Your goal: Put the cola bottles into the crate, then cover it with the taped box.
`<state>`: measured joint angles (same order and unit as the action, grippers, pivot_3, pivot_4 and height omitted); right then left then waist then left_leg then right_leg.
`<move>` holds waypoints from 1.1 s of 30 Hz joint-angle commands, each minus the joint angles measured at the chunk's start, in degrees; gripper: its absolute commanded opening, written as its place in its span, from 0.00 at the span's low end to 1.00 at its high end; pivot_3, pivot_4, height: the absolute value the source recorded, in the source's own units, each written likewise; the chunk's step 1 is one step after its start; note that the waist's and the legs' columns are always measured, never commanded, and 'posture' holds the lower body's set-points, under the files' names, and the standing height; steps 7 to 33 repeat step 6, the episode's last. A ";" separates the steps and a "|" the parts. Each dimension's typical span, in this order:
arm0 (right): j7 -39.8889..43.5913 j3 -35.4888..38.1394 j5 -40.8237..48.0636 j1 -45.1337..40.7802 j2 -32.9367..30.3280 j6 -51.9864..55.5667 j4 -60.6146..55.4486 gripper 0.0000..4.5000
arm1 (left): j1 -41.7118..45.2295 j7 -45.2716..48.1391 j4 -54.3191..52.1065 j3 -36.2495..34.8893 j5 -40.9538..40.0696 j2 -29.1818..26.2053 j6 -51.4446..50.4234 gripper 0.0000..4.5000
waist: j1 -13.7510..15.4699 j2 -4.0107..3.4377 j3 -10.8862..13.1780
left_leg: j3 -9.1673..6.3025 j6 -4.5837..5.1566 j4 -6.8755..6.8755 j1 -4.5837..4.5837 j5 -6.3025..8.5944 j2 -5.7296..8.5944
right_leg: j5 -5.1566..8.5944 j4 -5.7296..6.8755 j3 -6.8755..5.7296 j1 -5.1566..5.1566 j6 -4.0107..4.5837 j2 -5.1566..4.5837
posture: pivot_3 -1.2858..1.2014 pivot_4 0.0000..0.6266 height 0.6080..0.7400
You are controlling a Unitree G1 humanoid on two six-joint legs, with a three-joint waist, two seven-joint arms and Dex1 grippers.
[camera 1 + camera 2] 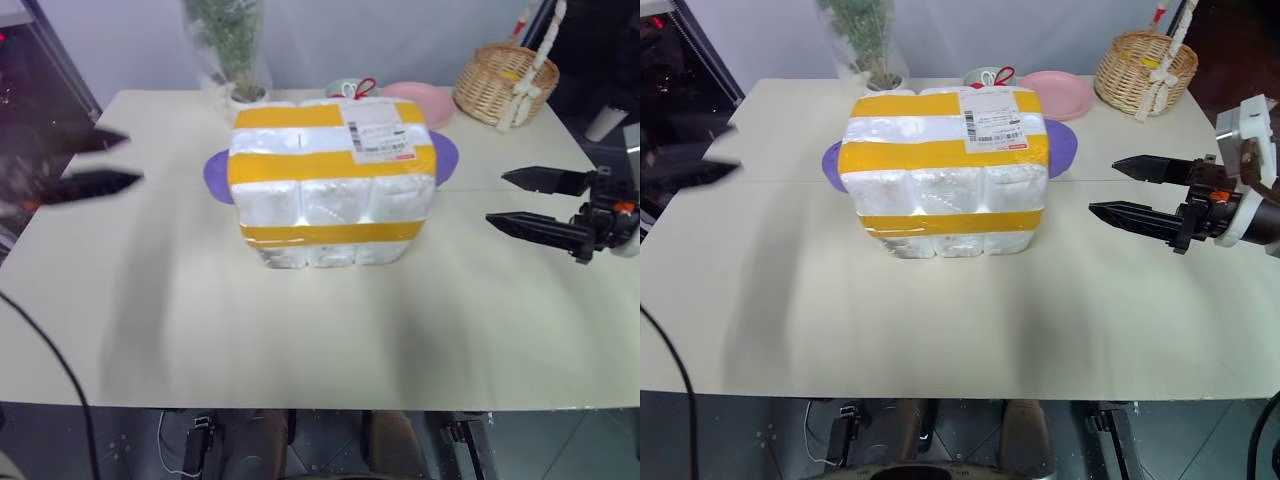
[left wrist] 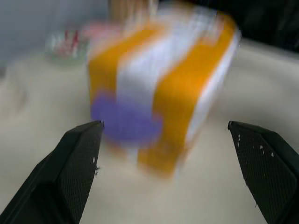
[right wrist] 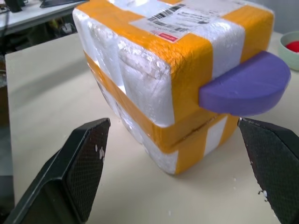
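The taped box (image 1: 330,180) is seen mid-table (image 1: 300,340), apparently seated over the crate (image 3: 187,154). The left gripper (image 1: 95,165) and right gripper (image 1: 535,203) are held apart, fingers spread, empty.

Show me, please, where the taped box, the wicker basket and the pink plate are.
taped box (image 1: 330,185): left eye view, front white foam face.
wicker basket (image 1: 490,85): left eye view, woven side wall.
pink plate (image 1: 1060,92): right eye view, bare plate surface.

Lab-like room: bare work table (image 1: 300,340), plain wall, floor cables.
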<state>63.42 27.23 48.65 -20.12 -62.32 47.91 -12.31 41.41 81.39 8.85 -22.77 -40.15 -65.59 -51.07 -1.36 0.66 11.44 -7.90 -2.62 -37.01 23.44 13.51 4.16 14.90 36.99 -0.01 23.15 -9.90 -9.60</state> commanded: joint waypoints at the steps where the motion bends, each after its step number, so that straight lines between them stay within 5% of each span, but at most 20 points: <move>1: 0.83 0.48 1.05 -1.56 -1.09 -0.62 -0.59 1.00 | 0.78 0.22 -0.54 1.44 -2.90 -0.40 -3.04 0.99 | -0.90 -0.07 0.00 | 0.02 0.00 0.07 -0.03 0.00 -0.01 | 0.02 0.03 0.02 0.02 0.02 0.00 | 0.52 0.24 0.98; 33: 2.31 -1.35 -0.47 -2.43 -0.77 -2.28 1.17 1.00 | -2.07 0.97 -3.88 4.12 -3.01 -0.92 -2.35 0.99 | -1.58 -0.06 0.02 | 0.02 0.00 0.08 -0.02 0.00 -0.11 | 0.04 0.08 0.02 0.09 0.08 0.09 | 0.52 0.24 0.98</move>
